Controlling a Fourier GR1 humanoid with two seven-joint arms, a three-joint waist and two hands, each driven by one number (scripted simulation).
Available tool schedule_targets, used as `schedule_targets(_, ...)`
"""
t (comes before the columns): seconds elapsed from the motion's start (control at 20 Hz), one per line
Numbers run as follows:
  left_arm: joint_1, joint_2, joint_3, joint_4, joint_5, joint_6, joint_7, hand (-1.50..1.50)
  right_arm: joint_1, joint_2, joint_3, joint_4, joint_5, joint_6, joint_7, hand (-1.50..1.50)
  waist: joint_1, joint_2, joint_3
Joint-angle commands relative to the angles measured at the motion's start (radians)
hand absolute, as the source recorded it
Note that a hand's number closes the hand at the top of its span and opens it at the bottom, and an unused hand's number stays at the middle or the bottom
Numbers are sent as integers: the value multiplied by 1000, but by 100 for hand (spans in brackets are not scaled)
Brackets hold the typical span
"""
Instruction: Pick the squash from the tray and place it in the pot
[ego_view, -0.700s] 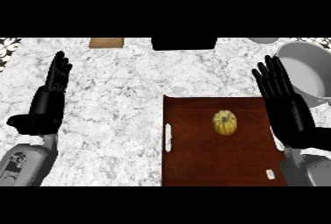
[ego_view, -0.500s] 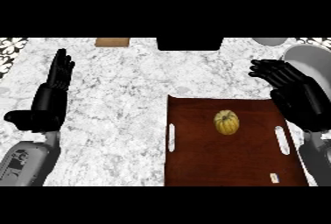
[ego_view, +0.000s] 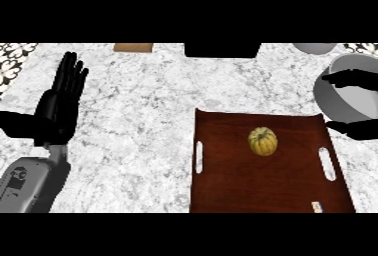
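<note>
Squash (ego_view: 263, 141) lay near the middle of the tray (ego_view: 244, 192) on the marble surface (ego_view: 140, 125), untouched. The right robot hand (ego_view: 353, 80) showed at the view's right edge, over the pot (ego_view: 341, 102), with the squash down and to its left, well apart; a dark part showed lower at the tray's far right corner, and whether the fingers were open I could not tell. The left robot hand (ego_view: 59, 102) rested open, fingers straight, holding nothing, the tray off to its right.
</note>
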Motion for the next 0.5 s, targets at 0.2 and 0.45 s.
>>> schedule_targets(0.2, -14, -20, 12, 5, -9, 6, 42, 0, -118, -78, 71, 40, 162, 208, -69, -150, -8, -6, 3)
schedule_targets(0.45, 1, -11, 21, -13, 6, -20, 51, 0, -195, -63, 198, -53, 223, 336, 170, -150, -3, -6, 1)
